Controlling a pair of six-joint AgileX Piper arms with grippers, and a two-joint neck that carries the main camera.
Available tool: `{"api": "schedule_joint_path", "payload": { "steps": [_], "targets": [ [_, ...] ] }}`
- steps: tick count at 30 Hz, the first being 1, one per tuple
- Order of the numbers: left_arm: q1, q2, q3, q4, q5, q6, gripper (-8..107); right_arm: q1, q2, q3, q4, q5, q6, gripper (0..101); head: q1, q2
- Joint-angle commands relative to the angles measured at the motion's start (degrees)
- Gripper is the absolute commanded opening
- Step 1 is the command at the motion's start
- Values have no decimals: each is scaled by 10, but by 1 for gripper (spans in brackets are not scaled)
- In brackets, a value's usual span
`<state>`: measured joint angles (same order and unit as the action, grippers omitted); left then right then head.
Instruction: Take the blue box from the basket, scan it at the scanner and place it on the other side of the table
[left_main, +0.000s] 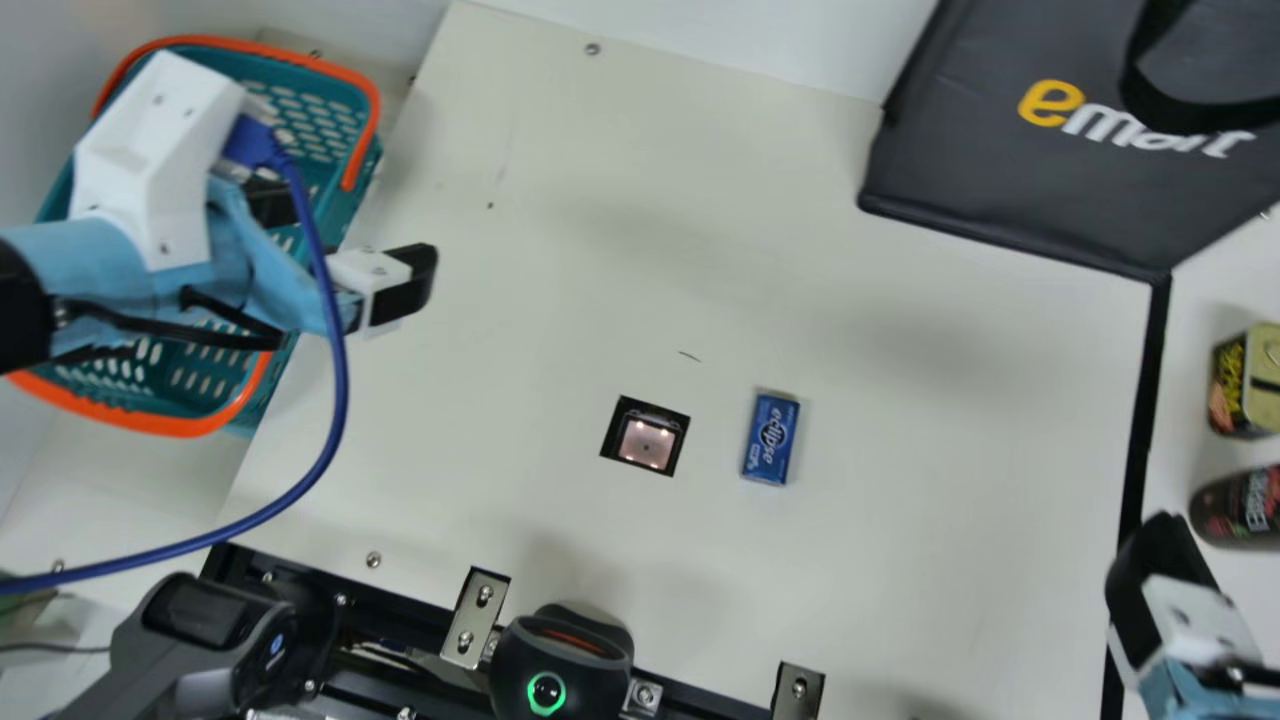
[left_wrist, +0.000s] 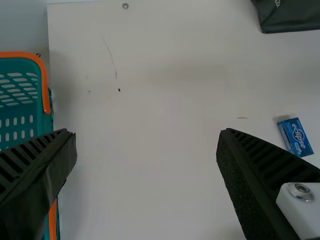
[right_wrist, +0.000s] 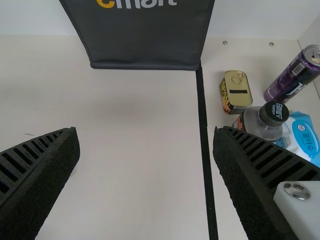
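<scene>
The left gripper (left_wrist: 146, 135) and right gripper (right_wrist: 145, 132) gaped empty while the blue box (left_main: 771, 438) lay beside the scanner window (left_main: 646, 440), likely needing the right one to straddle its narrow width squarely.

On or around one cream surface (left_main: 520, 300) are one teal basket (left_main: 350, 225), one blue box (left_main: 770, 438), one square scanner window (left_main: 647, 437), one dark gray bag (left_main: 960, 180), one rectangular tin (right_wrist: 236, 92), one black-capped bottle (right_wrist: 262, 123), one purple drink can (right_wrist: 292, 77) and one blue-and-white packet (right_wrist: 303, 139).
</scene>
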<state>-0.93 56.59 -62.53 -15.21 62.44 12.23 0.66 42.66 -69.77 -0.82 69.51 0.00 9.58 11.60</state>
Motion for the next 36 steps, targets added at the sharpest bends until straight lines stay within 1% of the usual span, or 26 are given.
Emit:
{"api": "schedule_joint_path", "payload": {
  "steps": [1, 7, 13, 15, 20, 30, 33, 36],
  "targets": [
    [0, 0, 0, 0, 0, 0, 90, 0, 0, 0, 0, 0, 0, 95, -17, -52],
    [0, 0, 0, 0, 0, 0, 90, 0, 0, 0, 0, 0, 0, 95, -17, -132],
    [0, 0, 0, 0, 0, 0, 90, 4, 5, -1, 0, -1, -3, 95, -17, -132],
    [0, 0, 0, 0, 0, 0, 90, 16, 14, -2, 0, 0, -5, 95, -17, -132],
    [0, 0, 0, 0, 0, 0, 90, 52, 51, -7, 2, 4, -17, 95, -17, -132],
    [0, 0, 0, 0, 0, 0, 90, 99, 137, 4, 40, 4, -74, 95, -17, -132],
    [0, 0, 0, 0, 0, 0, 90, 113, 162, 4, 44, 4, -71, 95, -17, -132],
    [0, 0, 0, 0, 0, 0, 90, 137, 190, 2, 38, 4, -46, 95, -17, -132]
  ]
}}
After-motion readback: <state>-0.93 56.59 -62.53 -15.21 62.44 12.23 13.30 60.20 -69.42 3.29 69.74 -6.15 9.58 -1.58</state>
